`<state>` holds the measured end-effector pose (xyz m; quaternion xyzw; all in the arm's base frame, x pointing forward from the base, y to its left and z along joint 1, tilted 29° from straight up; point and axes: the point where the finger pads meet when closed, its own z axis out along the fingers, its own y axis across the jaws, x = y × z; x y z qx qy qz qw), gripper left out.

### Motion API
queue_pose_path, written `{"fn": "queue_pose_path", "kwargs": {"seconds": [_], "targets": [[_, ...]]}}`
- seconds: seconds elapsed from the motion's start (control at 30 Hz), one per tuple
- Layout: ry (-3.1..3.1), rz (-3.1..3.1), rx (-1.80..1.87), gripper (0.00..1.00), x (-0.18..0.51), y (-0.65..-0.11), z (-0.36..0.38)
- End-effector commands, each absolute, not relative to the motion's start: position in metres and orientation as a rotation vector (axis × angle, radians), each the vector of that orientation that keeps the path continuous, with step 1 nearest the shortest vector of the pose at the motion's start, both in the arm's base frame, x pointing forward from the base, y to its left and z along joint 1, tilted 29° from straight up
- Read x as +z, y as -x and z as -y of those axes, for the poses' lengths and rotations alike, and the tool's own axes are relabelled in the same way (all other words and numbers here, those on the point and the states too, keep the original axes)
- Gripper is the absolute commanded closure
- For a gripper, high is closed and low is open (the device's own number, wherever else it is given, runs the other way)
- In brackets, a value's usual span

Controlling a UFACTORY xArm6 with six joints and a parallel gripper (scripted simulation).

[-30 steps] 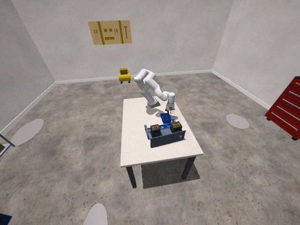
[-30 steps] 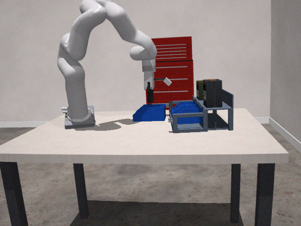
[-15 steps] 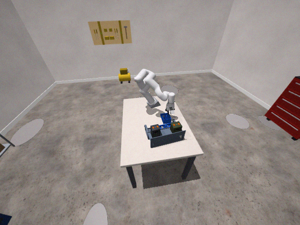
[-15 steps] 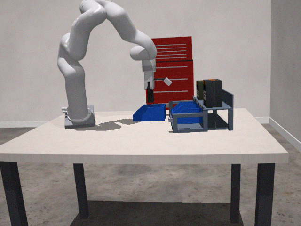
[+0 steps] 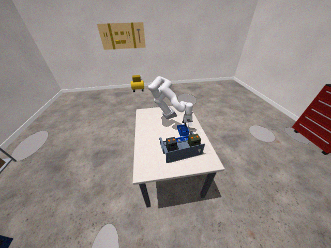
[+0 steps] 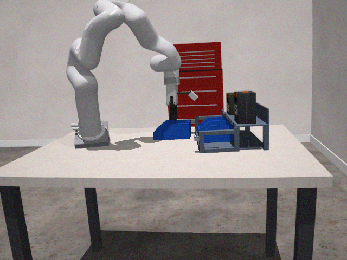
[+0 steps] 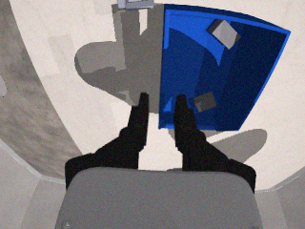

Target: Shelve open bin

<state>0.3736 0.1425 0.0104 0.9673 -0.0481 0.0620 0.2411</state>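
Over one side wall of the blue bin (image 5: 183, 129) (image 6: 175, 130) (image 7: 224, 72), the tool (image 5: 186, 124) (image 6: 173, 118) (image 7: 162, 105) hangs partly spread.
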Motion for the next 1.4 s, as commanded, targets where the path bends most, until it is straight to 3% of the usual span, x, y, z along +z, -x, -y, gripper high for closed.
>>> {"fn": "queue_pose_path", "kwargs": {"seconds": [0.0, 1.37], "targets": [[-2.648, 0.132, 0.174, 0.72, 0.008, -0.375, -0.142], [-2.648, 0.132, 0.174, 0.72, -0.019, -0.378, -0.127]]}}
